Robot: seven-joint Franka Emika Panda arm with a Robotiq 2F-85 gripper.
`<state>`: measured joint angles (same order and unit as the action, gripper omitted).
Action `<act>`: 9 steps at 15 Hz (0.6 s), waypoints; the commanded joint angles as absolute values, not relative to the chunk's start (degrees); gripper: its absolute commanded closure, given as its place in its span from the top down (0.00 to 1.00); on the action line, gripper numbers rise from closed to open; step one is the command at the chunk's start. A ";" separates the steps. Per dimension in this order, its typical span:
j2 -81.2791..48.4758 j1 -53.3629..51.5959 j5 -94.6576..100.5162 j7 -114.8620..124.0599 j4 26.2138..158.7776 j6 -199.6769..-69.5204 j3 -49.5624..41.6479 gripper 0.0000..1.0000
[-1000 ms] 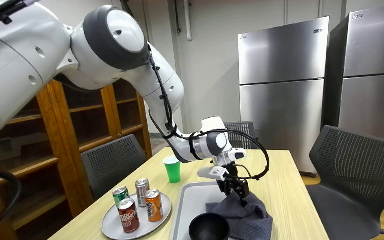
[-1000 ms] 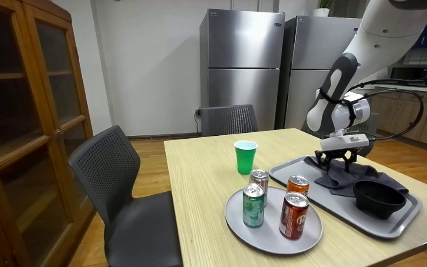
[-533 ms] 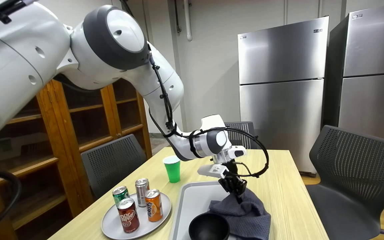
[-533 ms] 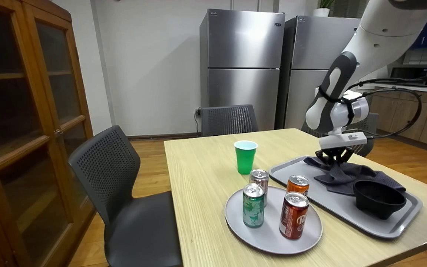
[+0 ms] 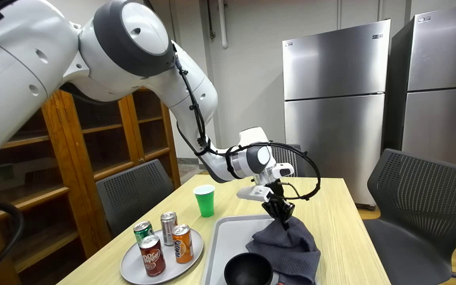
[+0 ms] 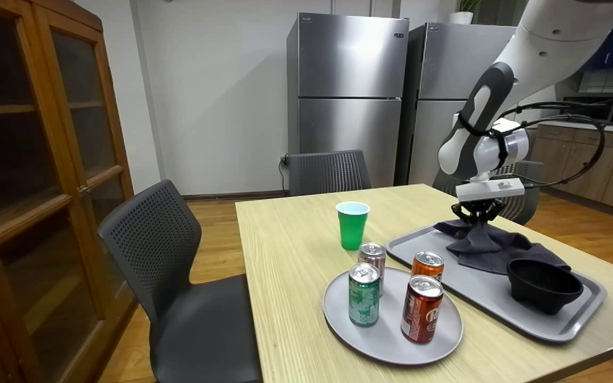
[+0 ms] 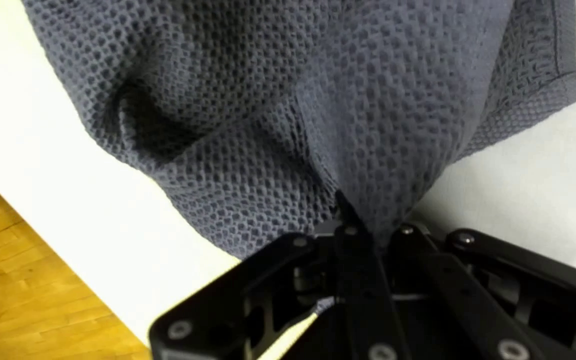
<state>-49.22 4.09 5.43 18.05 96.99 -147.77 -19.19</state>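
Observation:
A fold of the dark grey-blue waffle-weave cloth is pinched between the fingers of my gripper in the wrist view. In both exterior views the gripper sits at the peak of the cloth, which is drawn up beneath it. The rest of the cloth drapes over the grey tray and, on one side, over its edge. On the tray beside the cloth stands a black bowl. A small bit of something red shows at the cloth's lower edge; what it is cannot be made out.
A round grey plate holds several soda cans, among them a green can and a dark red can. Behind it stands a green cup. Chairs surround the wooden table.
The jaws have closed on the cloth. My gripper has risen a little, pulling the cloth up into a peak and shifting its edges. The red bit has come into view.

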 commanded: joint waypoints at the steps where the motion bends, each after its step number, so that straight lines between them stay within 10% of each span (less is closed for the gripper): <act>1: -47.47 4.75 4.93 18.69 96.37 -147.18 -19.51 0.02; 9: -47.71 6.41 4.81 19.97 92.35 -146.83 -21.05 0.02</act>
